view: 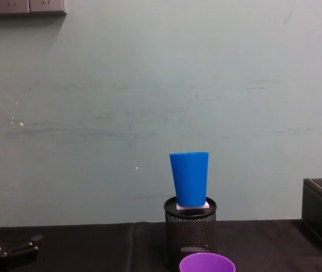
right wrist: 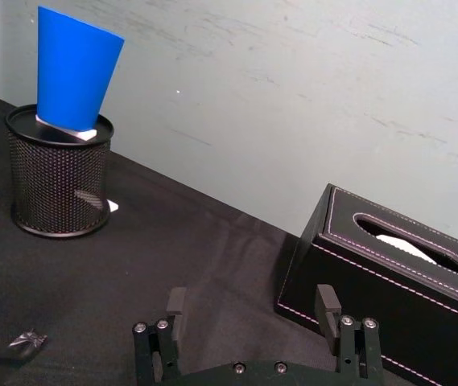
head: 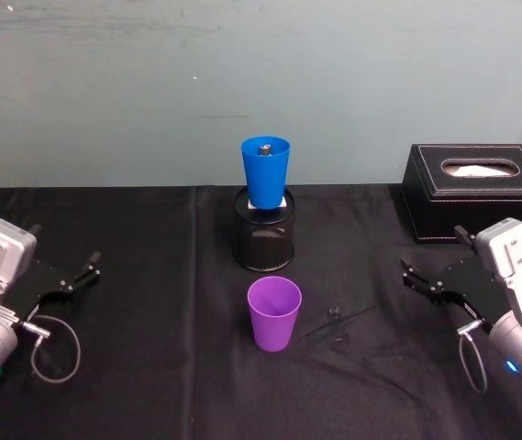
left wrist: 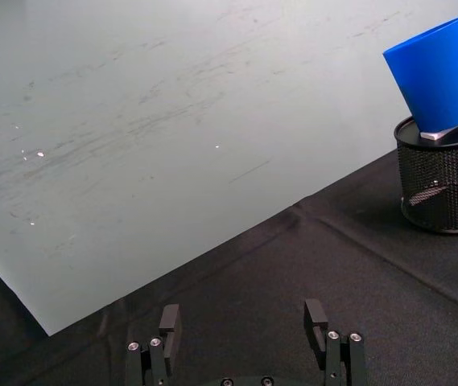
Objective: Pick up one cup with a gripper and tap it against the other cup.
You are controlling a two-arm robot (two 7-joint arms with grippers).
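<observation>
The purple cup (head: 273, 313) stands upright on the black cloth at centre front, its rim also showing in the chest view (view: 207, 263). Behind it, the blue cup (head: 265, 172) (view: 189, 178) sits upright on a white card atop a black mesh pen holder (head: 263, 240). A small dark item lies inside the blue cup. My left gripper (head: 66, 247) (left wrist: 242, 326) rests open at the far left, well away from both cups. My right gripper (head: 433, 250) (right wrist: 252, 310) rests open at the far right, with nothing between its fingers. Each wrist view shows the blue cup (left wrist: 439, 74) (right wrist: 74, 71) on the holder.
A black tissue box (head: 476, 192) (right wrist: 389, 281) stands at the back right, just behind the right gripper. A small dark clip-like item (head: 336, 317) lies on the cloth right of the purple cup. A pale wall closes off the table's far edge.
</observation>
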